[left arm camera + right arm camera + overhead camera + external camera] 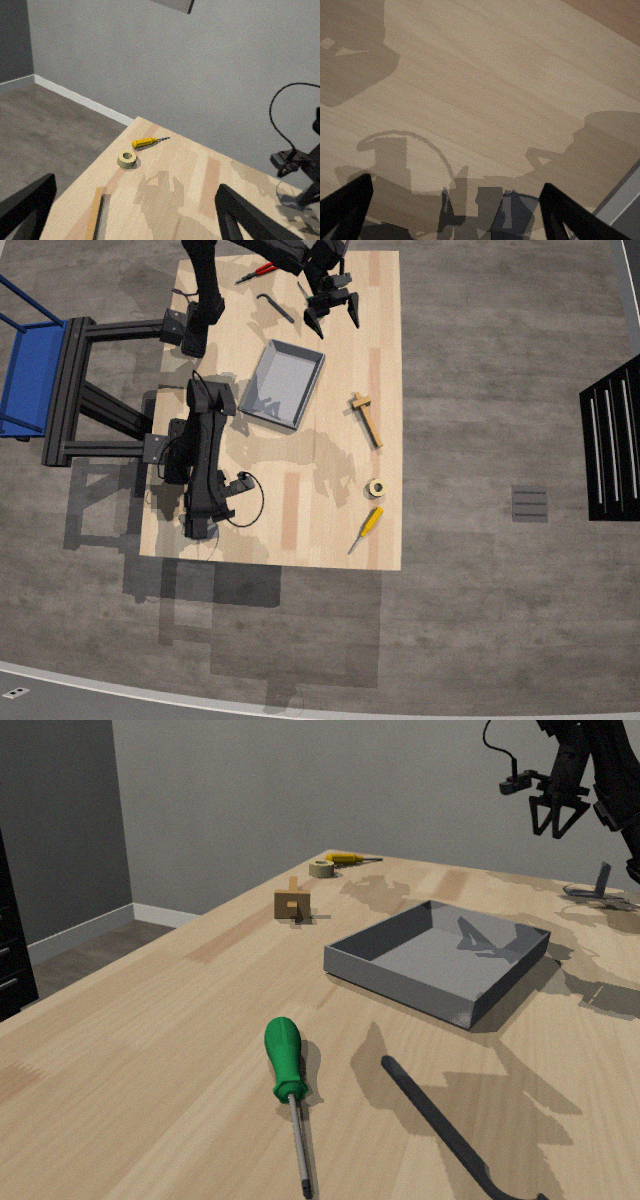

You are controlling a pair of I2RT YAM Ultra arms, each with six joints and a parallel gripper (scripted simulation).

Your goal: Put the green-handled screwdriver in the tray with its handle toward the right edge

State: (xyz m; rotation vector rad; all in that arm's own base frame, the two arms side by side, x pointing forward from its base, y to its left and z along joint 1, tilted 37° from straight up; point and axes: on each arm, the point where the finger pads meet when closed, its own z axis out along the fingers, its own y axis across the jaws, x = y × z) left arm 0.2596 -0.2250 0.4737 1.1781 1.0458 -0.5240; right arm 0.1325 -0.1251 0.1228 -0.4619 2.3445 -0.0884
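The green-handled screwdriver (285, 1061) lies flat on the wooden table, apart from the tray, with its handle end pointing toward the tray. In the overhead view it (305, 293) is mostly hidden under my left gripper (337, 327). That gripper hovers above it, open and empty; its fingers frame the left wrist view (135, 200). The grey tray (283, 383) (436, 960) stands right way up and empty in the middle of the table. My right gripper (212, 400) (557, 820) hangs open and empty beside the tray. The right wrist view (455, 200) shows the table's edge.
A dark bent bar (444, 1128) lies beside the green screwdriver (275, 307). Red-handled pliers (256, 272) lie at the table edge. A wooden mallet (368, 418), a tape roll (372, 488) and a yellow screwdriver (368, 526) lie along the far side.
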